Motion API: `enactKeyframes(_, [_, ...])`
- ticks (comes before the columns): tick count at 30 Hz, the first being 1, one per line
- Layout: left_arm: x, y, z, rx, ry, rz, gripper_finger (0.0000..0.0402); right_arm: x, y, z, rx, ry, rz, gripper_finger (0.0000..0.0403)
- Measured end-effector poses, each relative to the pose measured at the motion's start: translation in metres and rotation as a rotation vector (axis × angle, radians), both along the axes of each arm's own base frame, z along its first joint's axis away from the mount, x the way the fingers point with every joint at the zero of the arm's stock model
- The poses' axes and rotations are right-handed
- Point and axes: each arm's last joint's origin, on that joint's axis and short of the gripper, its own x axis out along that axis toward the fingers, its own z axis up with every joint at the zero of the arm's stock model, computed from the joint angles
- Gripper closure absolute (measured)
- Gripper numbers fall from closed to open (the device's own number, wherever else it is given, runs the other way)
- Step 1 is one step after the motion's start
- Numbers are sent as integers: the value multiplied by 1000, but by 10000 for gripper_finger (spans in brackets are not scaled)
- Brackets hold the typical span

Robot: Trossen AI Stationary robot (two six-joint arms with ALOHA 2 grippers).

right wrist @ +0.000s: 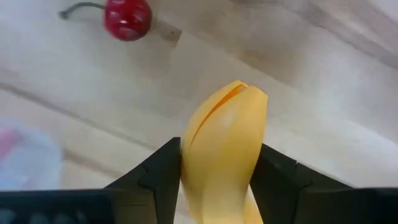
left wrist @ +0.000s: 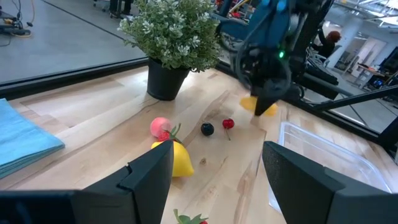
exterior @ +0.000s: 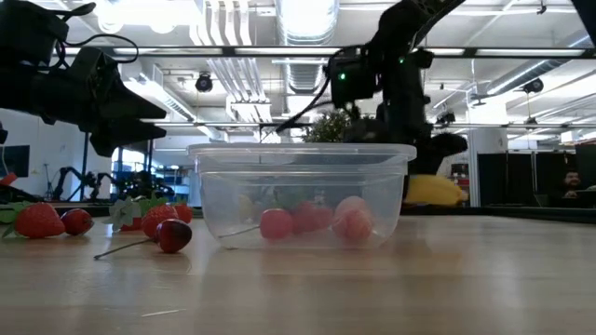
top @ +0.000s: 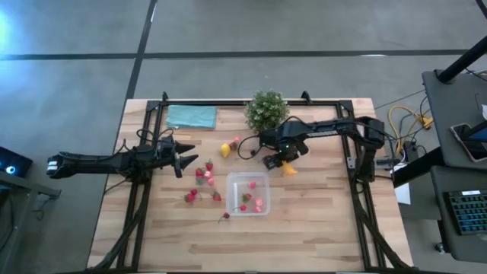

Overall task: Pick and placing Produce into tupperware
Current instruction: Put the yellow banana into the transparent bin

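Your right gripper (right wrist: 221, 171) has its two dark fingers pressed against the sides of the banana (right wrist: 225, 149), a smooth yellow-orange toy piece with a slit down its blunt tip. In the right wrist view its long axis runs straight out between the fingers, tip pointing away from the wrist toward the wooden table (top: 319, 236), with a red cherry (right wrist: 127, 18) lying on the boards just beyond. From above, the banana (top: 289, 169) shows as a small orange wedge just off the far right corner of the tupperware (top: 248, 193), near it but outside it; whether it rests on the wood or is lifted clear you cannot tell. The tupperware is clear, roughly square with rounded corners, and holds a few red and pink fruits (exterior: 312, 221). More strawberries (top: 204, 173) lie scattered on the table to the container's left, and a yellow lemon (left wrist: 177, 158) sits by a pink piece (left wrist: 160, 126) near the potted plant (top: 265, 110). Your left gripper (left wrist: 217, 168) waits over the table's left side, fingers spread and empty.
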Motion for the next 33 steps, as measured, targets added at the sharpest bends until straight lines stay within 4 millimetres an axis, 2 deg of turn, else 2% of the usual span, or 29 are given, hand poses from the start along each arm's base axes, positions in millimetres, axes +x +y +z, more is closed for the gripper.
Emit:
enactKeyframes(4, [0,0,0,0,0,0,168,-7,3,27,65,-100,3,247])
enactKeyframes(10, [0,0,0,0,0,0,169,-10,26,59,87,-255,1,251])
enactKeyframes(13, [0,0,0,0,0,0,169,-3,39,70,110,-372,4,252])
enactKeyframes(18, [0,0,0,0,1,0,168,24,58,82,199,-637,33,252])
enactKeyframes(21, [0,0,0,0,1,0,168,38,67,76,230,-704,63,252])
enactKeyframes(28, [0,0,0,0,1,0,168,55,83,30,279,-575,117,246])
enactKeyframes(31, [0,0,0,0,0,0,169,63,90,24,245,-574,157,229])
enactKeyframes(33, [0,0,0,0,0,0,168,69,94,27,202,-599,193,213])
